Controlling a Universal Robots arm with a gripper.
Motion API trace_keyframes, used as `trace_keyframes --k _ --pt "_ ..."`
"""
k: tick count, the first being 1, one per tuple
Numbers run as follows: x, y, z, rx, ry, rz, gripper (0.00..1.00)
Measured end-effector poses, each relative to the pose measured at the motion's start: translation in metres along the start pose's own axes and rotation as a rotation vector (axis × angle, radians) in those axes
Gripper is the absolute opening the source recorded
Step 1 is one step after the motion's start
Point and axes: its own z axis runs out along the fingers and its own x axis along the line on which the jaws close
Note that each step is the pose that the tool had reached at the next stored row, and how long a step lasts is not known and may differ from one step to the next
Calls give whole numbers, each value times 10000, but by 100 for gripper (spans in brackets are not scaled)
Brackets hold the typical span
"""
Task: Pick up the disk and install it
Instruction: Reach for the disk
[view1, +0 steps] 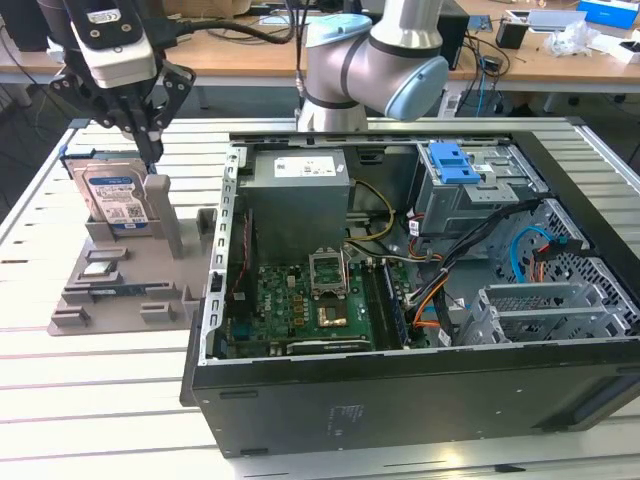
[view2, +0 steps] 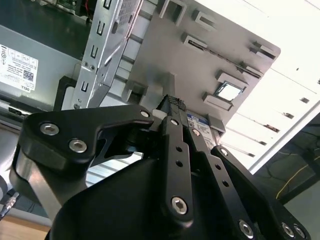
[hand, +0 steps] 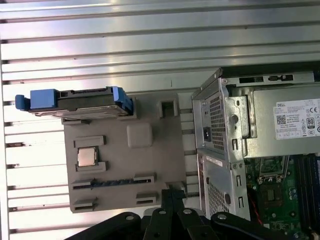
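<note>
The disk (view1: 113, 197) stands upright on its edge in a slot of the grey fixture (view1: 120, 295), its white-and-blue label facing the exterior view. Seen edge-on in the first wrist view, the disk (hand: 75, 102) shows blue rails at both ends. My gripper (view1: 152, 150) hangs just above the disk's top corner, on the side toward the computer case. Its fingers meet in a point and look shut, with nothing between them. The same black fingers appear in the first wrist view (hand: 172, 192) and in the second wrist view (view2: 172, 105).
A small square silver chip (hand: 86, 157) lies in a pocket of the fixture. The open computer case (view1: 400, 390) fills the exterior view's right, with its motherboard (view1: 300, 305), a power supply (view1: 300, 200) and drive bays holding a blue bracket (view1: 450, 160). The table (view1: 100, 400) is slatted aluminium.
</note>
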Motion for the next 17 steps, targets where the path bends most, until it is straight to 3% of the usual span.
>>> trace_keyframes --k 8,14,17 --pt "182 -14 -4 -1 -1 0 11" --pt "385 -28 -9 0 -1 0 11" --pt "447 -33 -11 0 -1 0 11"
